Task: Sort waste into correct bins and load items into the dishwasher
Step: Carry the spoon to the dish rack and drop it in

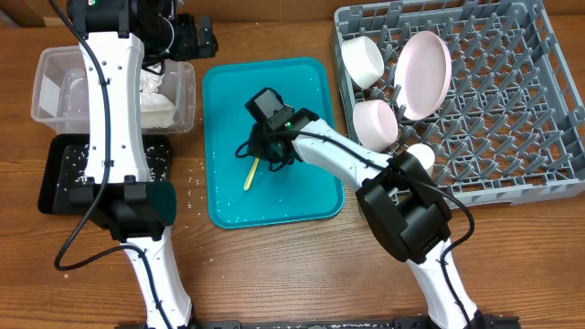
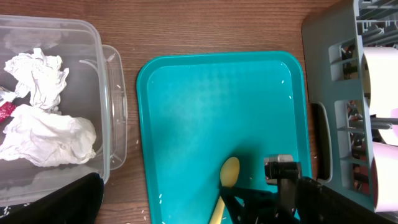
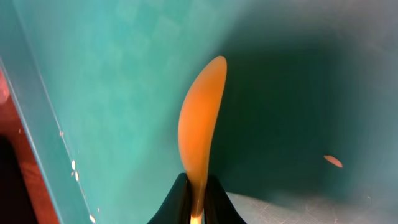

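Observation:
A pale yellow spoon (image 1: 250, 174) (image 2: 227, 177) (image 3: 200, 124) lies on the teal tray (image 1: 311, 100). My right gripper (image 1: 263, 159) (image 3: 198, 200) is shut on its handle, bowl end pointing away. The left gripper (image 1: 201, 37) hangs open and empty above the table's far edge, between the clear tub (image 1: 55, 91) and the teal tray; both of its fingers (image 2: 81, 199) show in the left wrist view. The tub holds crumpled white tissue (image 2: 43, 130) and a bit of red wrapper (image 2: 7, 113). The grey dish rack (image 1: 512, 190) holds two bowls (image 1: 363, 59) (image 1: 377, 123), a plate (image 1: 423, 75) and a small cup (image 1: 419, 157).
A shallow black tray (image 1: 55, 174) with scattered rice sits in front of the clear tub, partly under the left arm. Loose rice grains lie on the wood near the teal tray's front left corner (image 1: 196, 178). The dish rack stands close to the teal tray's right side.

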`<state>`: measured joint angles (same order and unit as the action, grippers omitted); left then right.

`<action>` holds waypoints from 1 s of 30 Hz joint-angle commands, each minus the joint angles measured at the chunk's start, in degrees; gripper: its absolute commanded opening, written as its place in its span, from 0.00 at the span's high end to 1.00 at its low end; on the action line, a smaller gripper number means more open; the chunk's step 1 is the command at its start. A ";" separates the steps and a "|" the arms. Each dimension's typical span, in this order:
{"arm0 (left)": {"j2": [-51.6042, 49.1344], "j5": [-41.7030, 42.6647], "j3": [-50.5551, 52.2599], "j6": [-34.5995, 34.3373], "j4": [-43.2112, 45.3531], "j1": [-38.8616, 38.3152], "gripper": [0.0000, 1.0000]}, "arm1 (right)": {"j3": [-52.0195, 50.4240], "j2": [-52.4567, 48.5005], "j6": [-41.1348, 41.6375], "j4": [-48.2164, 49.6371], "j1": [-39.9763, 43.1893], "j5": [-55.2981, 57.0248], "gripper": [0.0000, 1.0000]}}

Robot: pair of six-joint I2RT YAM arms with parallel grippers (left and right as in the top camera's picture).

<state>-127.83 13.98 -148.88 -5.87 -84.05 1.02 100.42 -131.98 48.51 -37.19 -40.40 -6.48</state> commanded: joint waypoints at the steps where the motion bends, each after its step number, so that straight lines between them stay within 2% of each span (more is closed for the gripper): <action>1: 0.33 0.44 -0.37 -0.37 0.07 0.02 0.00 | 0.96 -3.82 -6.12 -3.06 1.57 -3.30 0.96; 6: 0.33 0.44 -0.37 -0.37 0.07 0.02 0.00 | 8.09 -1.36 -14.08 -11.72 4.15 -3.89 0.96; 7: 0.33 0.44 -0.37 -0.37 0.04 0.02 0.00 | 11.61 0.13 -17.40 -15.96 4.83 -3.65 0.96; 14: 0.33 0.44 -0.37 -0.37 0.04 0.02 0.00 | 18.78 8.00 -18.58 -26.34 7.21 -3.26 0.96; 19: 0.33 0.44 -0.37 -0.37 0.07 0.02 0.00 | 18.97 16.72 -15.41 -32.50 11.58 -0.52 0.96; 23: 0.33 0.44 -0.37 -0.37 0.07 0.02 0.00 | 18.97 22.95 -9.29 -39.43 17.59 7.50 0.96; 30: 0.33 0.44 -0.37 -0.37 0.07 0.02 0.00 | 18.75 25.90 1.16 -48.74 29.03 17.79 0.96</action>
<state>-127.83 13.98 -148.88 -5.87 -84.05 1.02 118.78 -106.13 42.72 -83.77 -15.11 3.99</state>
